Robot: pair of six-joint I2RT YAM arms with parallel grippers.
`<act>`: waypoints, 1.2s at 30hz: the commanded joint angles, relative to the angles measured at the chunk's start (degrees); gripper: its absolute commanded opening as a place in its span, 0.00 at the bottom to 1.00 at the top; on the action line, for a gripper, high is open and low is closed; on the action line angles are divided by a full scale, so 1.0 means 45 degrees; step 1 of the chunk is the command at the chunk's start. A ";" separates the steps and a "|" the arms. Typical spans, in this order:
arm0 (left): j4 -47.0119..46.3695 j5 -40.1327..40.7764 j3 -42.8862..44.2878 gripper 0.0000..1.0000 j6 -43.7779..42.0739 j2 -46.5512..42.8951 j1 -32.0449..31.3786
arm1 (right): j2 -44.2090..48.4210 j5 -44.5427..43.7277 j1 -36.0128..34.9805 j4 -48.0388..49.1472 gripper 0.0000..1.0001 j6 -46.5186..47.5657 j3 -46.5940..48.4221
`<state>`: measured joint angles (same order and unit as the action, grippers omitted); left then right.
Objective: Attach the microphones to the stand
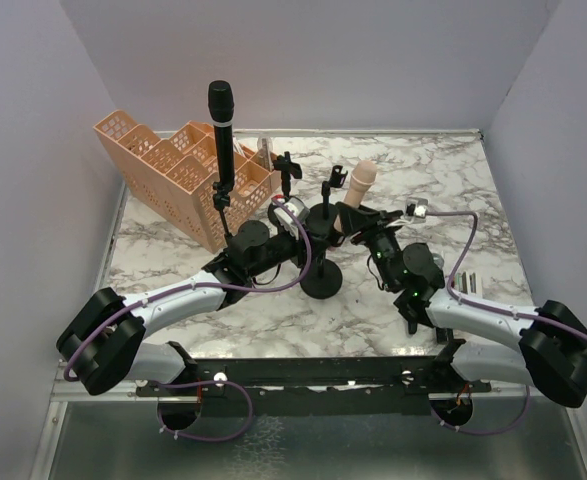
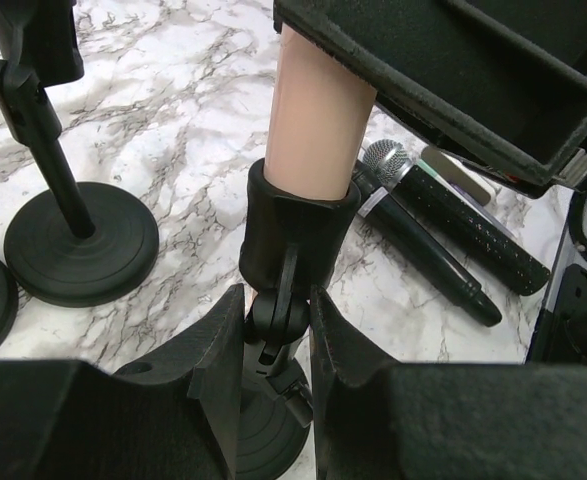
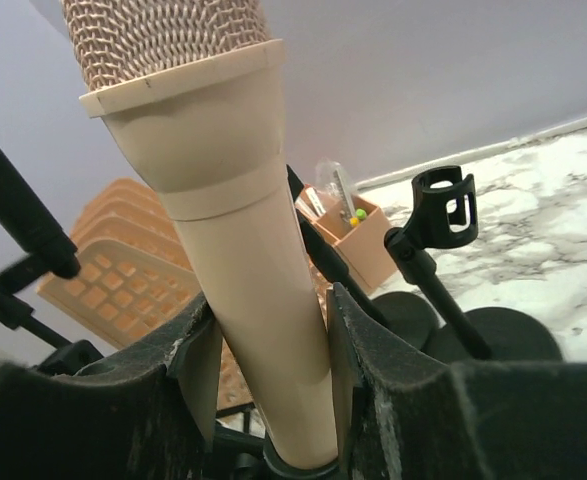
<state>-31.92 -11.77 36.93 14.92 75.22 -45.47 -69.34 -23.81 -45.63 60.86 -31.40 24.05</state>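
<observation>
The right hand [image 3: 273,365] is clamped around the tapered body of the pink microphone [image 3: 228,220]. The left hand [image 2: 276,378] is closed on the stand [image 2: 276,318] just below its clip [image 2: 293,235]. To seat it well, the right should likely press straight down the taper while the left braces. The microphone stands near upright, slightly tilted, with its grille up and its tail in the clip, mid-worktop [image 1: 443,200].

A: Location type?
B: Robotics lab test cell. Indicators: plain enclosure walls [image 1: 33,150] on three sides of a marble-patterned table [image 1: 433,170], and a black mounting rail [image 1: 313,385] fixed along its near edge.
</observation>
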 commanded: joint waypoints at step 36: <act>0.2693 0.5361 0.0244 0.00 -0.1385 -0.0982 -0.0111 | 0.5043 0.1015 -0.1482 -1.0258 0.61 0.1549 0.2558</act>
<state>-28.77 1.87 36.97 12.32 72.31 -46.50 -49.39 -20.91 -52.01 17.58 -23.81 35.09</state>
